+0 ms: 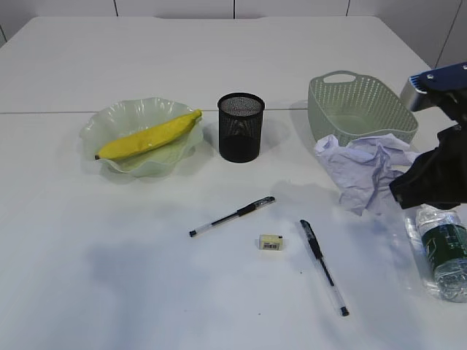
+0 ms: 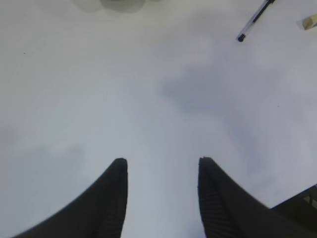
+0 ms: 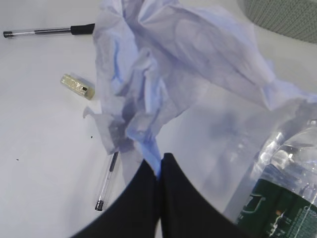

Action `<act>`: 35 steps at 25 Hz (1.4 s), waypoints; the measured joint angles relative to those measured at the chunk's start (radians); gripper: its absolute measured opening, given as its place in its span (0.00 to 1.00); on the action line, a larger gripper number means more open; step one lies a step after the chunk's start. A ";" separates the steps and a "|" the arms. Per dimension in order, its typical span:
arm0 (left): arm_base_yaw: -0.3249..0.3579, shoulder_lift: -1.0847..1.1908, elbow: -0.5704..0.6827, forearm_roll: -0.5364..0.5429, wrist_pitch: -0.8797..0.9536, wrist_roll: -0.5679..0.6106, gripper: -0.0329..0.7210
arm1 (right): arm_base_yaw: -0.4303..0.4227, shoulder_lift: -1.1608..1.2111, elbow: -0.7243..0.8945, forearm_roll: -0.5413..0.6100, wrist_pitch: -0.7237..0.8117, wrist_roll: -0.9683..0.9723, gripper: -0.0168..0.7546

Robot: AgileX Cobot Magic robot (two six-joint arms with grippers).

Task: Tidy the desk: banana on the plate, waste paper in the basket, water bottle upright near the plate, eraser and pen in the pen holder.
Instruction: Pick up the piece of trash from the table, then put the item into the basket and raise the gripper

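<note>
One corner of the waste paper point(image 3: 163, 89) is pinched in the fully closed right pincer point(image 3: 159, 171); the basket point(image 1: 361, 106) lies just beyond, farther back on the counter point(image 1: 146, 292).

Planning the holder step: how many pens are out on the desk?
2. One pen lies left of the eraser, the other pen right of it. None seems hidden.

Banana point(image 1: 149, 136) lies in plate point(image 1: 95, 125), far left. Pen holder point(image 1: 241, 127) stands just right of the plate. Basket point(image 1: 361, 109) sits far right; waste paper point(image 1: 365, 171) is at its near wall. Water bottle point(image 1: 441, 251) lies on its side, near right. Two pens point(image 1: 232, 216) point(image 1: 323, 267) flank the eraser point(image 1: 271, 242) near centre.
</note>
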State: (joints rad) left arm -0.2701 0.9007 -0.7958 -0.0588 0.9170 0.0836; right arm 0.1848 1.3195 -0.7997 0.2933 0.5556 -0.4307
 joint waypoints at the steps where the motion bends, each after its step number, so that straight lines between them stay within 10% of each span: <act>1: 0.000 0.000 0.000 0.000 0.002 0.000 0.48 | 0.000 -0.016 0.000 -0.003 0.002 0.000 0.00; 17: 0.000 0.000 0.000 0.000 0.010 0.000 0.48 | 0.000 -0.069 -0.119 -0.074 0.008 0.000 0.00; 35: 0.000 0.000 0.000 0.002 0.010 0.000 0.48 | 0.000 0.014 -0.193 -0.415 -0.048 0.284 0.00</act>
State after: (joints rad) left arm -0.2701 0.9007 -0.7958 -0.0571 0.9266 0.0836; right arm 0.1848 1.3335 -0.9925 -0.1217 0.5074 -0.1469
